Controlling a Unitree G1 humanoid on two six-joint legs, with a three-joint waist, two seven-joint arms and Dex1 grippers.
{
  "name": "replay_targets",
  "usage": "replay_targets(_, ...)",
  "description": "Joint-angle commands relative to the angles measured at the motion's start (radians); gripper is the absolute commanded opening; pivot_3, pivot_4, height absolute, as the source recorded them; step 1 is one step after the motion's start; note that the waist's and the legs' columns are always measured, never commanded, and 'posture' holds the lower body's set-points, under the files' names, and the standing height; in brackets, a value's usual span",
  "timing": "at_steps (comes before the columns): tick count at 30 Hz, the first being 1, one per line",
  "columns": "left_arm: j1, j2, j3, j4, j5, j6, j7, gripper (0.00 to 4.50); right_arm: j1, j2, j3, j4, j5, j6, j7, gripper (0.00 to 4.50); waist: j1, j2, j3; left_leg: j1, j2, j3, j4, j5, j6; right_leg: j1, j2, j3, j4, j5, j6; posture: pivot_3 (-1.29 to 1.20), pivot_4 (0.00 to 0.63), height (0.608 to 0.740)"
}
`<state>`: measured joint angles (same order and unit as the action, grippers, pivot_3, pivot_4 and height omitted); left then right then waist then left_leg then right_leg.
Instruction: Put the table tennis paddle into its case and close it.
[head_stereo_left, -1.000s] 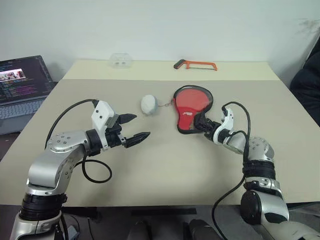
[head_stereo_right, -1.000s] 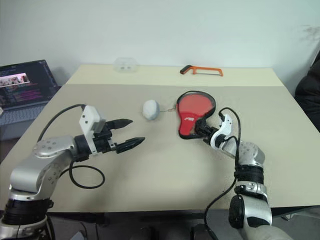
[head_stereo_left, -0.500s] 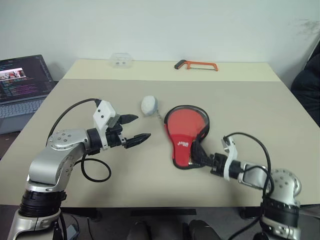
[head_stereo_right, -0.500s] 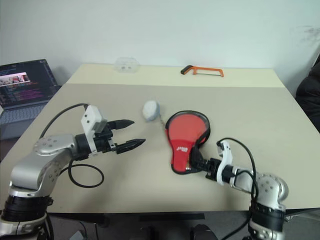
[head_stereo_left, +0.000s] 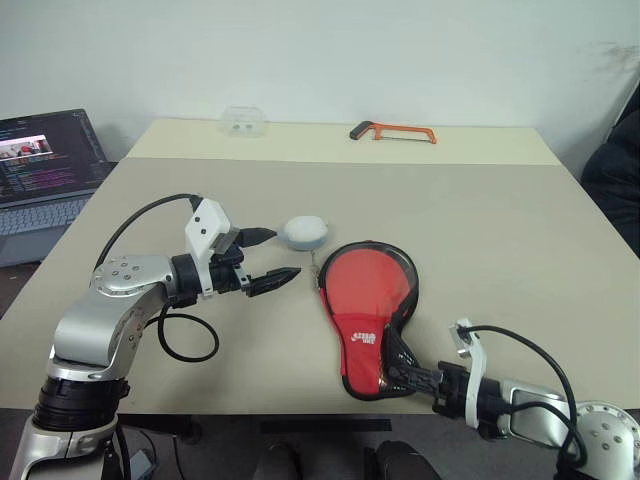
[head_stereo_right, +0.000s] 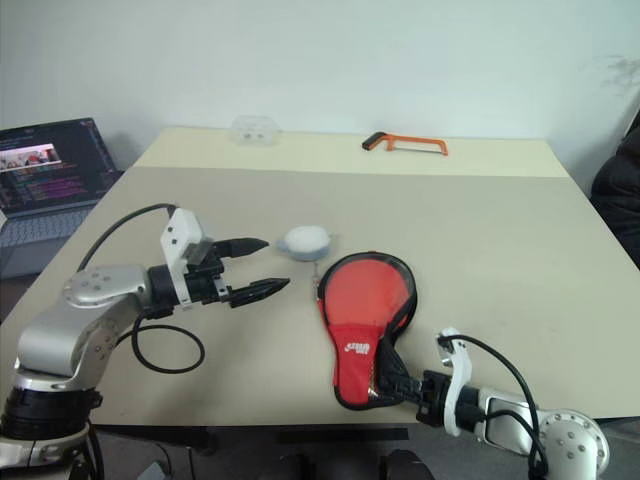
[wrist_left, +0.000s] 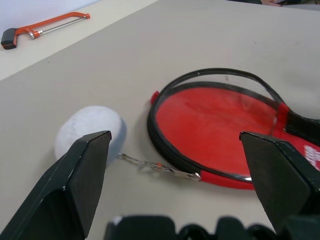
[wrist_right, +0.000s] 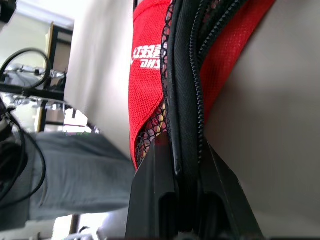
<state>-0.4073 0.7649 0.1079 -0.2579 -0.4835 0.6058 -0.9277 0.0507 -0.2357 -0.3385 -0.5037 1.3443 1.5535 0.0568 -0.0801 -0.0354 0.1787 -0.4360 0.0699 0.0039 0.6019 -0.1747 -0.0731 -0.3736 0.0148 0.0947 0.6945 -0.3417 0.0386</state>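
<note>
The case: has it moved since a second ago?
Yes. The case, gripped by the right pincer, slid toward the near table edge, away from the orange hacksaw.

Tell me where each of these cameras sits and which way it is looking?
Left and right eye views: on the head, looking down over the beige table; both arms show.
Left wrist view: behind the open left gripper, facing the red, black-edged paddle-shaped fabric case and whitish round pouch.
Right wrist view: behind the right gripper, shut on the case's black zip edge.
Shared: the case; both eye views and the left wrist view also share the orange hacksaw.
</note>
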Motion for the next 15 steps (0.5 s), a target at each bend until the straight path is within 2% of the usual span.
replay_targets(1,-0.024,0.017,-0.002,-0.008,0.002,-0.004,-0.004,4.50,0.043,-0.040,0.063,-0.007,0.102,-0.001,-0.031,0.01,0.000,0.000,0.000,0.000,0.000,0.000,0.000,0.000,0.000,0.000,0.000,0.000,0.000,0.000,0.000,0.00,0.150,0.740)
replay_targets(8,-0.024,0.022,-0.005,-0.010,0.002,-0.001,-0.003,4.50,0.037,-0.126,0.149,0.033,0.218,-0.137,-0.141,0.01,-0.002,0.000,0.000,0.000,0.000,0.000,0.001,0.000,0.000,0.000,0.000,0.001,0.001,-0.002,0.004,0.00,0.150,0.740)
replay_targets(13,-0.027,0.020,-0.006,-0.006,0.006,-0.002,0.003,4.50,-0.040,-0.153,0.184,0.050,0.194,-0.239,-0.184,0.01,-0.003,0.000,0.000,0.001,0.000,-0.001,0.002,0.000,0.000,0.000,0.001,0.001,0.003,-0.002,0.004,0.00,0.150,0.740)
replay_targets(15,-0.028,0.017,-0.006,-0.003,0.008,-0.004,0.007,4.50,-0.057,-0.152,0.193,0.070,0.219,-0.273,-0.210,0.69,-0.004,0.000,0.000,0.001,0.001,-0.001,0.004,0.001,0.001,0.000,0.001,0.001,0.003,-0.002,0.004,0.00,0.150,0.740)
